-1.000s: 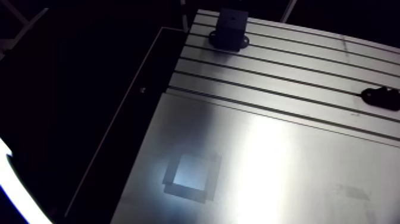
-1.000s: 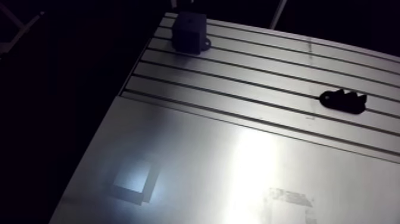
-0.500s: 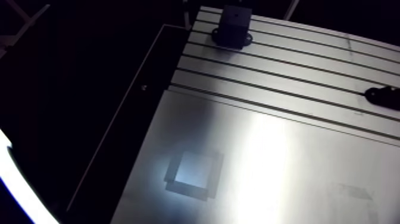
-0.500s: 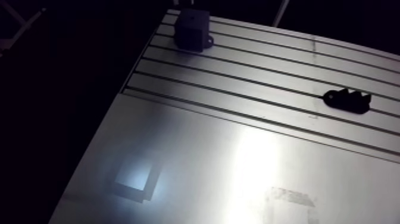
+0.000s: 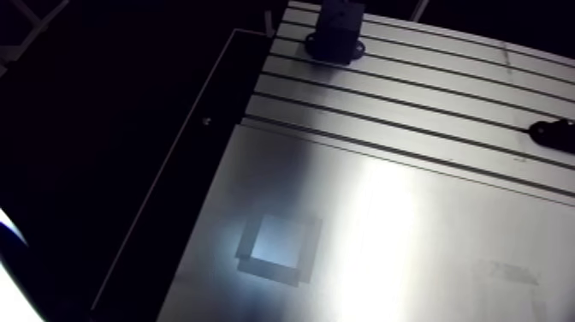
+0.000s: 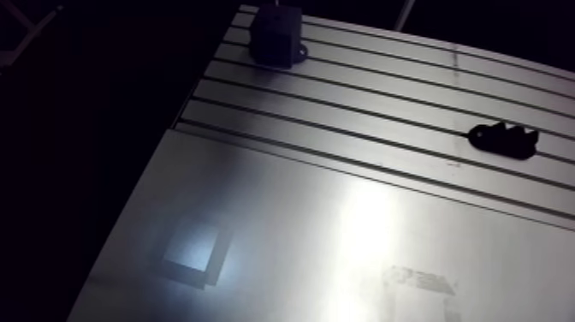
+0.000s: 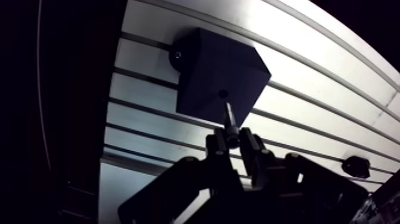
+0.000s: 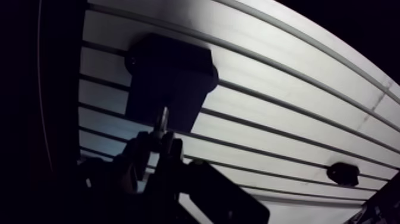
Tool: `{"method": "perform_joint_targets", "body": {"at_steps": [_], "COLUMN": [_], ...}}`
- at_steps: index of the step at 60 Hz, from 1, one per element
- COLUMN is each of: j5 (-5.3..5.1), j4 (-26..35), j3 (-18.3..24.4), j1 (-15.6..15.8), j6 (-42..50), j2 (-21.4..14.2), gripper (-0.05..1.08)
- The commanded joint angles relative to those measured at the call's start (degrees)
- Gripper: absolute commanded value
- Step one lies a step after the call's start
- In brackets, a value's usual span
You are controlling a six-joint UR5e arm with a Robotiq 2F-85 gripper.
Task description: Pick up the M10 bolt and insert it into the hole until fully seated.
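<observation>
Wrist view: the gripper (image 7: 234, 138) is clamped on a slim metal bolt (image 7: 229, 116). Its two dark fingers (image 7: 216, 148) stand slightly apart with the bolt's head end pinched between them. The shank sticks straight out ahead of the gripper, at its 12 o'clock.

Directly ahead of the bolt sits a black block (image 7: 220, 74) on the slotted aluminium table (image 5: 428, 94). The block has a small round hole (image 7: 222, 93) in its upper face. The bolt's tip lies just beside that hole, on its gripper side. Whether the tip touches the block cannot be told. A mounting ear with a screw sticks out of the block's far side, at about 10 o'clock from the hole.

Well apart from the block, at about 3 o'clock from the gripper, a small black part (image 7: 356, 165) rests on the table.

Arm view: the gripper is out of sight. The block stands at 12 o'clock on the table. A flat black part with a toothed edge (image 6: 505, 139) lies at 3 o'clock. A smooth metal plate (image 5: 385, 223) covers the near half of the table. It carries a pale taped square (image 5: 278, 244) at 7 o'clock and a fainter tape patch (image 6: 419, 281) at 5 o'clock.
</observation>
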State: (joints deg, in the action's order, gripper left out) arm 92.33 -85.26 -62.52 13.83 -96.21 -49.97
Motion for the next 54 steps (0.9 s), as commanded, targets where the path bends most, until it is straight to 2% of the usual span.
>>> {"method": "perform_joint_targets", "body": {"at_steps": [1, 54], "j5": [0.0, -0.09], "j4": [-0.03, -1.17], "j3": [0.0, -0.25], "j1": [-0.03, 0.06], "j6": [0.01, 0.0], "j2": [0.37, 1.34], "gripper": [1.08, 1.08]}}
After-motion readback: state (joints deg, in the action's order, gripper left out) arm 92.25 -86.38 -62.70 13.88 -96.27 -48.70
